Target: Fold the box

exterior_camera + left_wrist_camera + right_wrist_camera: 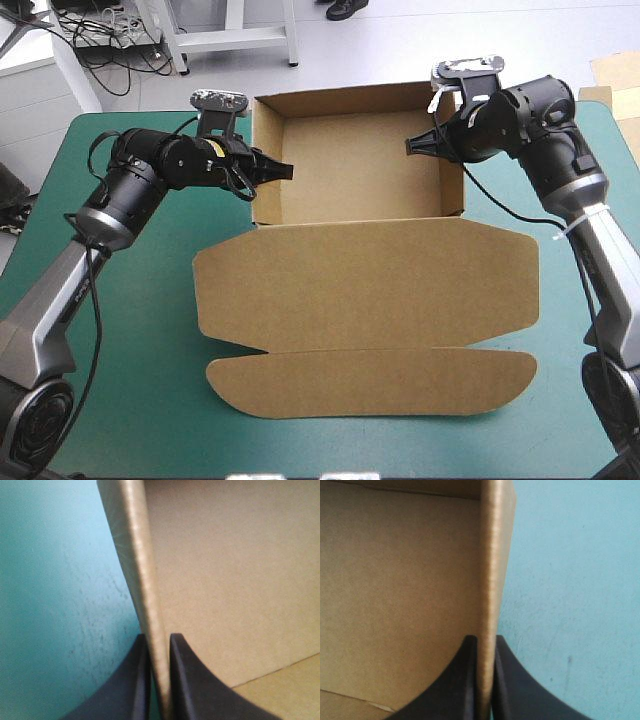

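The worktop wears a teal-green cover. Beyond its far edge lies a pale grey floor, with the legs of a white frame, a tangle of dark cables and, off the far right corner, brown board sheets.

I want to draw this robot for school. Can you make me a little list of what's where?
box: brown open tray, walls up
lid: hanging open, on the near side of the tray
left gripper: shut on the box's left wall
right gripper: shut on the box's right wall
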`<act>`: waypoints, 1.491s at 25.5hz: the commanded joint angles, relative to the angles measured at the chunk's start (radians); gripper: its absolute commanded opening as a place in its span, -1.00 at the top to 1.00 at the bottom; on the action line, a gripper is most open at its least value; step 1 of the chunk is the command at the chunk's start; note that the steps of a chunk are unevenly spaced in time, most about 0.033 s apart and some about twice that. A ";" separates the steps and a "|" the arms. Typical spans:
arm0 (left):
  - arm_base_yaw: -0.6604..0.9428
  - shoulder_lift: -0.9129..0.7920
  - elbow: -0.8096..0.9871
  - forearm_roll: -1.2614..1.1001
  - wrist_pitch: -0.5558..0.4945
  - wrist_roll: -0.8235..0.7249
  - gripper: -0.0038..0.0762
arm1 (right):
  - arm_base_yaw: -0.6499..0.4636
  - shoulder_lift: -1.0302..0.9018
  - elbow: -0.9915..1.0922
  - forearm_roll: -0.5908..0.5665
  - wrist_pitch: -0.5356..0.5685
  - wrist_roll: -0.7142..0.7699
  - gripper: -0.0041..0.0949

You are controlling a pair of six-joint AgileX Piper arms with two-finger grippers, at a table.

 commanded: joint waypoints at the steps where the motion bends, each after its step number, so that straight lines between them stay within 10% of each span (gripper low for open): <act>1: -0.017 -0.011 -0.039 -0.001 0.045 0.040 0.92 | 0.010 -0.001 -0.027 0.071 0.002 -0.064 0.95; 28: -0.017 0.235 -0.033 0.037 0.265 0.040 0.88 | 0.010 0.241 -0.025 0.164 0.105 -0.097 0.91; 32: -0.015 0.235 -0.044 0.017 0.284 0.040 0.35 | 0.008 0.241 -0.025 0.157 0.105 -0.108 0.30; 36: 0.020 0.235 -0.043 -0.023 0.328 0.038 -0.25 | 0.008 0.240 -0.025 0.173 0.105 -0.071 -0.80; 38: 0.023 0.228 -0.043 -0.044 0.322 0.036 -0.38 | 0.008 0.238 -0.025 0.175 0.105 -0.068 -0.88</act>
